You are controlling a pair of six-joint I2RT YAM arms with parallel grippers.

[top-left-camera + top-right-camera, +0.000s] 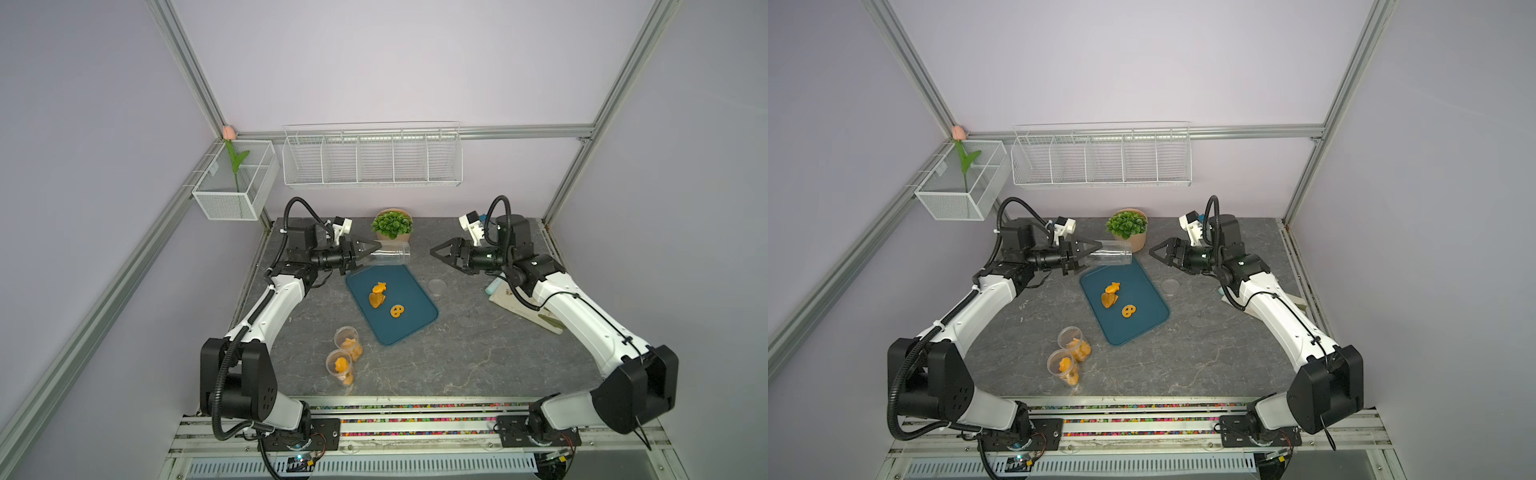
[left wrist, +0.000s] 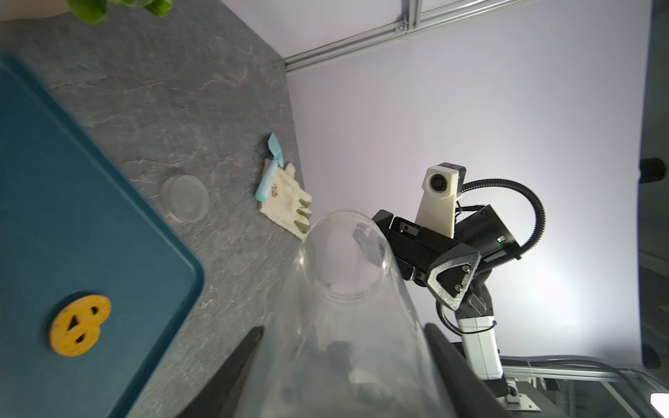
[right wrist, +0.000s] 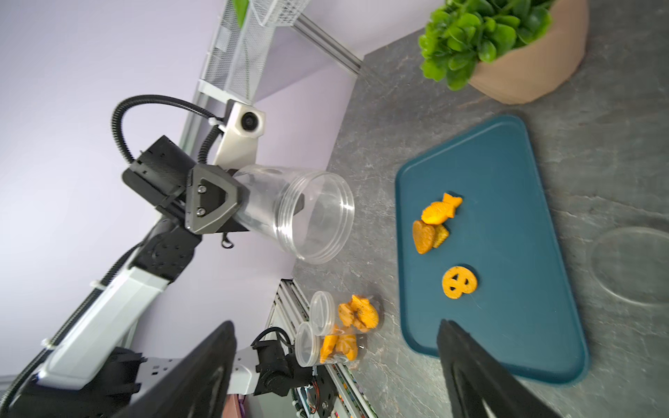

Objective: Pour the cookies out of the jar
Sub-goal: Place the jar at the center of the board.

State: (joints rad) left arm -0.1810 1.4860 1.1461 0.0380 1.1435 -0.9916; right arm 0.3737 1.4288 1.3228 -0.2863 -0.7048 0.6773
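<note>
Black fingers of the left gripper (image 1: 368, 252) were clamped on the base end of a clear jar (image 1: 392, 254). It was held on its side with the mouth facing right, over the far edge of the tray (image 1: 411, 299). Nearer, just off the tray's near-left side, two small jars (image 1: 347, 338) stood close together on the grey table (image 1: 457, 353), each with orange cookies inside.

The teal tray lay mid-table at a slant. Four loose cookies (image 1: 377, 296) rested on it. A fish and a heart sat touching, with another tucked against the heart. A pretzel (image 1: 397, 311) lay a little apart, nearer and to the right.

A potted plant (image 1: 392, 224) stood at the far edge behind the jar. Right of the tray, a clear lid (image 1: 437, 286) lay flat on the table.

Further right, the right gripper (image 1: 434, 251) hung in the air pointing left toward the jar's mouth. It was well apart from the jar, its fingers spread wide around nothing. Under that arm lay a pale cloth (image 1: 523, 309).
</note>
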